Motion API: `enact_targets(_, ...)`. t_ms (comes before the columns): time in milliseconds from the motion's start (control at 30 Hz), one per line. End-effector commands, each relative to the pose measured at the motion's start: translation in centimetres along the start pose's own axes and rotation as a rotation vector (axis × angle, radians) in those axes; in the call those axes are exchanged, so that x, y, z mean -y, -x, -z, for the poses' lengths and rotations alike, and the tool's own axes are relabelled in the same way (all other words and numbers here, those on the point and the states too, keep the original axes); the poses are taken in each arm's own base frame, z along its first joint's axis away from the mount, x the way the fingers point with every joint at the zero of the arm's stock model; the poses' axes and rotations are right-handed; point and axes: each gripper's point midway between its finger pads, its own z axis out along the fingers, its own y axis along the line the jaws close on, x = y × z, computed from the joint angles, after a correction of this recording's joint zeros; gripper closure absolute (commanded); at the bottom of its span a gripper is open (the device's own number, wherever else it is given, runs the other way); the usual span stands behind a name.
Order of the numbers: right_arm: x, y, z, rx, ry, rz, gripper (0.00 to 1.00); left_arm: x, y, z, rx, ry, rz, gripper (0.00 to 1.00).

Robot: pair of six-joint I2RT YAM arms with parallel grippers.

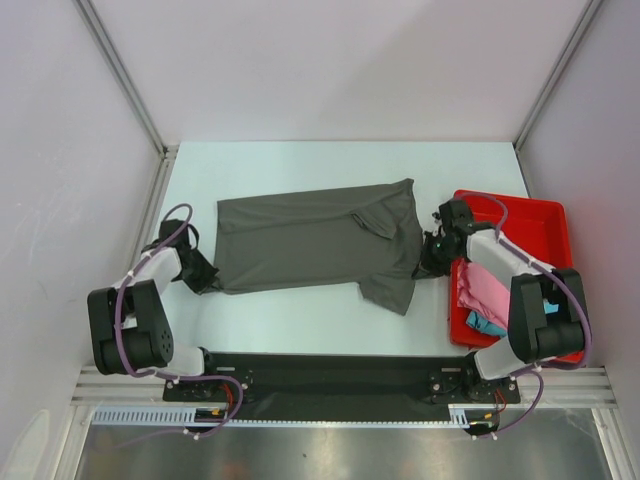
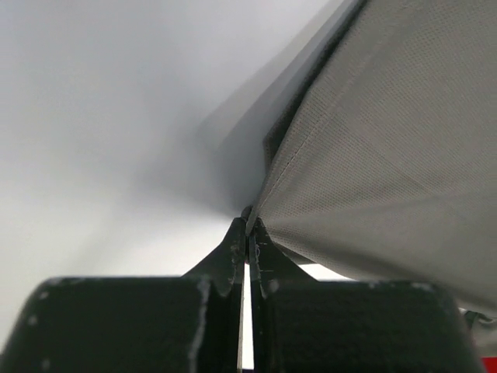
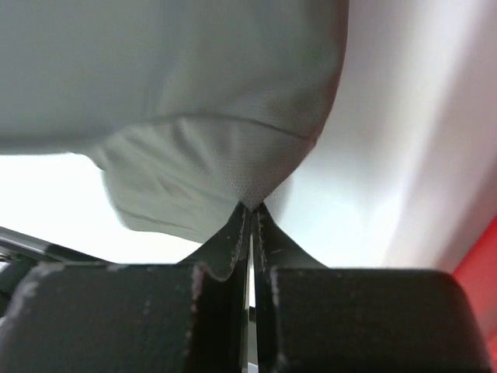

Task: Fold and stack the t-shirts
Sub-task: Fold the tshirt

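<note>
Left gripper [image 2: 248, 227], black fingers: clamped on hem of charcoal t-shirt [image 1: 310, 240], one, fine-knit, spread mid-table. Right gripper [image 3: 250, 208]: clamped on its opposite edge. Pink t-shirt [image 1: 482, 290], one, and turquoise t-shirt [image 1: 487, 323], one, crumpled in red plastic tray [image 1: 540, 225], right edge.

White tabletop [image 1: 300, 325], matte, evenly lit. Pale panel walls [image 1: 330, 60] on three sides; aluminium corner posts [image 1: 120, 75]. Brushed metal surface [image 1: 330, 455] below near edge.

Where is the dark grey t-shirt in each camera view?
Top external: dark grey t-shirt spread out mid-picture.
Left wrist: upper right, edge pinched in the left gripper.
Right wrist: top, a corner pinched in the right gripper.
Shared landmark: red tray, at the right of top and right wrist views.
</note>
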Motion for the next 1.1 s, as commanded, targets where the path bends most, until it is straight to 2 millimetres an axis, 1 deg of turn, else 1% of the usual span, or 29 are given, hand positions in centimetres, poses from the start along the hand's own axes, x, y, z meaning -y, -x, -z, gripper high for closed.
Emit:
enact_targets(0,-1.8,4.3,2.4,0.077,0.062,0.029,1.0,1.7,3.1,2.5,0.093,-0.035,-0.025,1.0)
enact_targets(67,-1.7,5.5,2.3,0.069,0.064,0.019,1.0,1.8,3.8,3.2,0.107,-0.025,-0.028,1.0)
enact_targets(100,-1.9,6.1,2.5,0.075,0.071,0.018,1.0,2.5,4.7,3.8,0.128,-0.034,-0.035,1.0)
enact_targets(133,-2.5,7.5,3.1,0.103,0.085,0.026,1.0,2.6,4.8,3.9,0.119,-0.029,-0.034,0.99)
enact_targets(167,-2.7,8.1,2.8,0.097,0.092,0.022,1.0,3.3,5.8,4.6,0.136,-0.044,-0.037,0.99)
enact_targets(233,-3.0,9.3,2.9,0.11,0.1,0.02,1.0,3.9,6.4,4.4,0.125,-0.045,-0.035,0.99)
enact_targets(267,-3.7,10.6,3.3,0.134,0.113,0.028,1.0,4.5,7.1,4.7,0.134,-0.056,-0.032,0.99)
enact_targets(300,-3.7,11.0,2.7,0.121,0.112,0.019,1.0,4.8,7.5,4.7,0.136,-0.062,-0.031,0.99)
enact_targets(333,-3.9,11.6,2.6,0.124,0.116,0.018,1.0,5.0,7.8,4.6,0.138,-0.065,-0.03,0.99)
enact_targets(367,-4.5,12.7,3.0,0.143,0.13,0.024,1.0,5.1,8.1,4.0,0.122,-0.056,-0.028,0.97)
enact_targets(400,-4.4,13.1,2.4,0.131,0.127,0.015,1.0,5.7,8.8,4.1,0.128,-0.066,-0.028,0.97)
enact_targets(433,-4.6,13.7,2.3,0.135,0.129,0.016,1.0,5.8,9.0,3.8,0.117,-0.061,-0.027,0.97)
enact_targets(467,-4.7,14.0,2.2,0.132,0.132,0.017,1.0,5.9,9.1,3.0,0.095,-0.052,-0.024,0.97)
enact_targets(500,-5.1,15.0,2.5,0.148,0.133,0.022,1.0,6.4,9.7,3.0,0.098,-0.061,-0.027,0.97)
enact_targets(533,-4.9,15.3,1.9,0.138,0.128,0.016,1.0,6.5,9.9,2.7,0.09,-0.063,-0.028,0.97)
enact_targets(600,-5.3,16.6,2.2,0.153,0.132,0.025,1.0,6.9,10.5,2.1,0.08,-0.062,-0.027,0.97)
enact_targets(633,-5.1,16.9,1.5,0.141,0.126,0.017,1.0,7.2,10.7,2.0,0.079,-0.071,-0.028,0.97)
enact_targets(667,-5.0,17.1,1.4,0.135,0.123,0.016,1.0,7.6,11.2,2.0,0.083,-0.079,-0.031,0.96)
enact_targets(700,-5.2,17.7,1.7,0.144,0.124,0.016,1.0,7.6,11.3,1.4,0.069,-0.073,-0.028,0.96)
enact_targets(733,-5.1,17.7,1.3,0.132,0.124,0.011,1.0,7.9,11.3,1.0,0.056,-0.083,-0.03,0.95)
enact_targets(767,-5.1,17.8,0.9,0.126,0.123,0.009,1.0,8.4,12.0,1.1,0.066,-0.09,-0.032,0.94)
enact_targets(800,-5.0,18.0,0.7,0.126,0.123,0.009,1.0,8.4,11.9,0.5,0.046,-0.084,-0.031,0.93)
enact_targets(833,-5.1,18.3,0.7,0.129,0.124,0.01,1.0,8.6,12.2,0.4,0.046,-0.092,-0.032,0.93)
enact_targets(867,-5.0,18.3,0.2,0.119,0.123,0.004,1.0,8.8,12.3,0.3,0.041,-0.097,-0.032,0.92)
enact_targets(933,-5.1,18.9,0.2,0.122,0.125,0.005,1.0,9.3,12.8,0.1,0.046,-0.103,-0.033,0.89)
enact_targets(967,-5.1,19.0,0.0,0.12,0.125,0.005,1.0,9.3,13.0,-0.1,0.046,-0.103,-0.035,0.85)
enact_targets(1000,-4.8,19.0,-0.4,0.11,0.117,0.001,1.0,9.7,13.5,0.0,0.056,-0.108,-0.035,0.83)
enact_targets(1033,-4.8,19.1,-0.6,0.107,0.116,0.0,1.0,9.6,13.5,-0.4,0.043,-0.1,-0.034,0.81)
enact_targets(1067,-4.9,19.4,-0.6,0.114,0.117,0.004,1.0,9.9,13.9,-0.4,0.047,-0.104,-0.037,0.8)
